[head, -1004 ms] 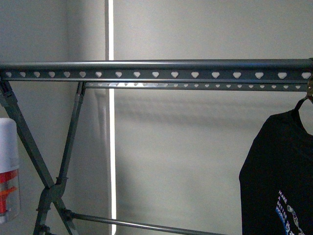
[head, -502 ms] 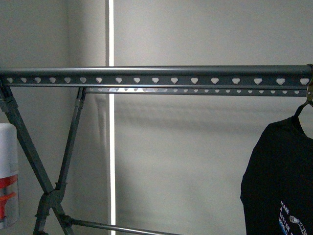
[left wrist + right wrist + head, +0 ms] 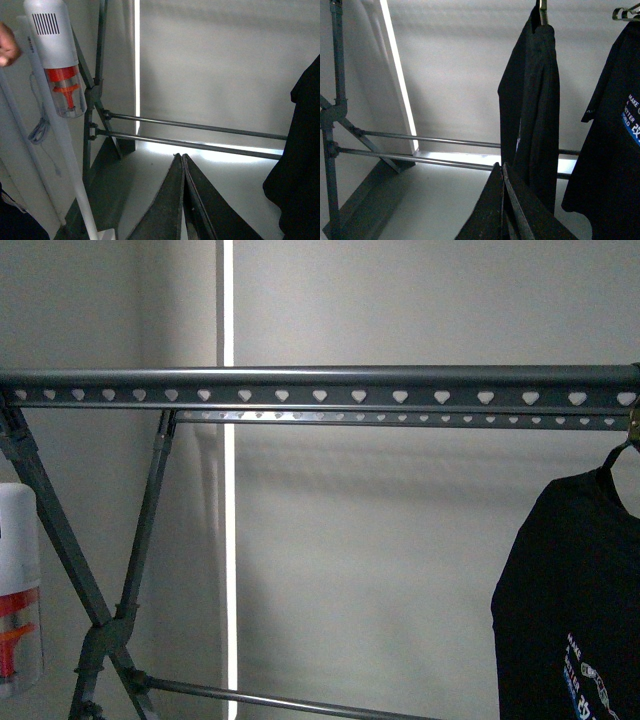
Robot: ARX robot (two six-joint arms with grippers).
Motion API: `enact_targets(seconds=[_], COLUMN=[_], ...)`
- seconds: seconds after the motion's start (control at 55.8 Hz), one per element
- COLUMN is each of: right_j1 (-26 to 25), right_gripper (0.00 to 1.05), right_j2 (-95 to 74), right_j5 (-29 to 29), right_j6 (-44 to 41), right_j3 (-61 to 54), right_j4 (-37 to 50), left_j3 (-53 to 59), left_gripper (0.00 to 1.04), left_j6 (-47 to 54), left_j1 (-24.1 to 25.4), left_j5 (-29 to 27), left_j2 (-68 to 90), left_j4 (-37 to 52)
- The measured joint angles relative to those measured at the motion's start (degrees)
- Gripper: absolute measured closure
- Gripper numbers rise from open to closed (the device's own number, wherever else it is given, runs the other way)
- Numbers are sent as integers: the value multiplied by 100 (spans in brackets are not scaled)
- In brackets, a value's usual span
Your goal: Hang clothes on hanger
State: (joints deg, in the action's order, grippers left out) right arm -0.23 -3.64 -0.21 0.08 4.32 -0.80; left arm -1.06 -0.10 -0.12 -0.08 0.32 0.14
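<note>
The dark-grey drying rack's rail with heart-shaped holes runs across the front view on crossed legs. A black T-shirt with a pale graphic hangs from the rail's right end by a small hook. In the right wrist view two black shirts hang: one edge-on, one with print. My right gripper is shut and empty, just in front of the edge-on shirt. My left gripper is shut and empty, facing the rack's lower bars; black cloth shows at that view's edge.
A white and orange stick vacuum leans at the rack's left side, also seen in the front view. A person's fingers are near it. A pale wall with a bright vertical strip stands behind the rack.
The front view shifted slightly: the rail dipped a little half a second ago and is back up now. The hanging shirt stays at the right end.
</note>
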Motion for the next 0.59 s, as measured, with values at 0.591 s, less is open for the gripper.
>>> enact_targets(seconds=[0.591], right_j1=[0], right_gripper=[86], right_j2=[339], right_j5=[-2], right_j6=[-9], right_j3=[-396], right_j4=[59], left_j3=[0], left_gripper=[99], left_j6=[-2], left_j1=[0], left_j5=[0], left_j2=[-7], left_j4=[-2])
